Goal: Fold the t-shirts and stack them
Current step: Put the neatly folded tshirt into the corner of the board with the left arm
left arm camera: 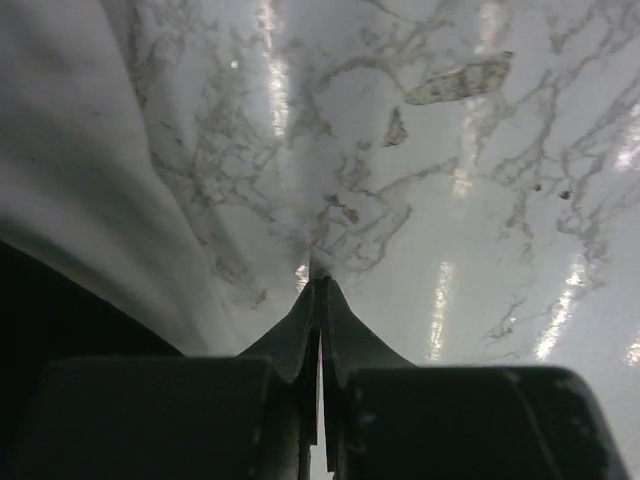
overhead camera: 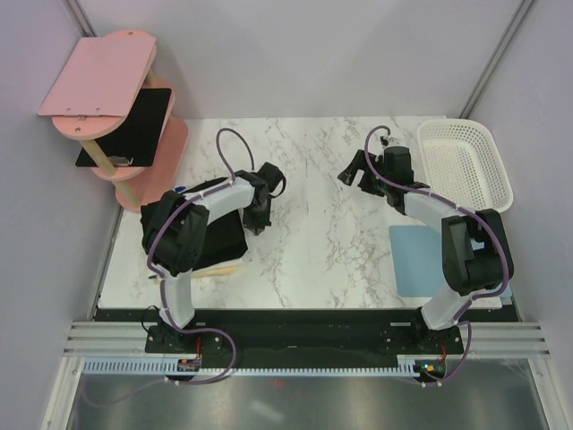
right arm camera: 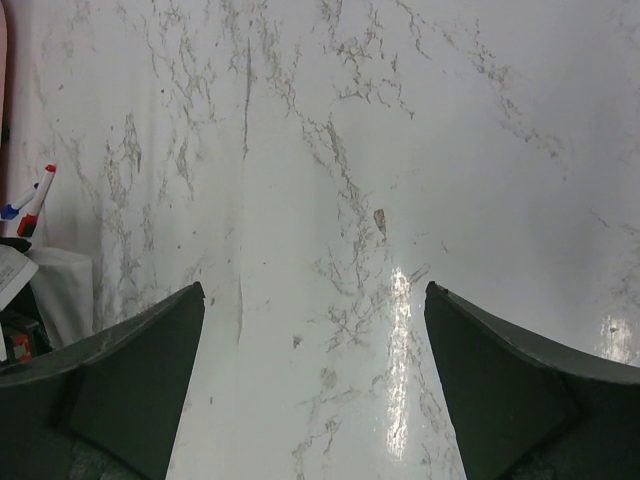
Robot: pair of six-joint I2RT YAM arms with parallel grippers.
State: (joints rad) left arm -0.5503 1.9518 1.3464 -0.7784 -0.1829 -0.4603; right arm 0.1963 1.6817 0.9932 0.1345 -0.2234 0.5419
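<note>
While over the table [overhead camera: 313, 246], left hand [left arm camera: 318, 278] tight, right hand [right arm camera: 315, 292] wide.

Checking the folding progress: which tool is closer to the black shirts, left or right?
Left. The left tool is just right of the black shirts in the top view; the right tool hangs well beyond it, toward the white basket.

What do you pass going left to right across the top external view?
pink shelf → t-shirts → left gripper → right gripper → white basket. The light blue mat is left out because it lies partly under the right arm and overlaps the basket's span.
</note>
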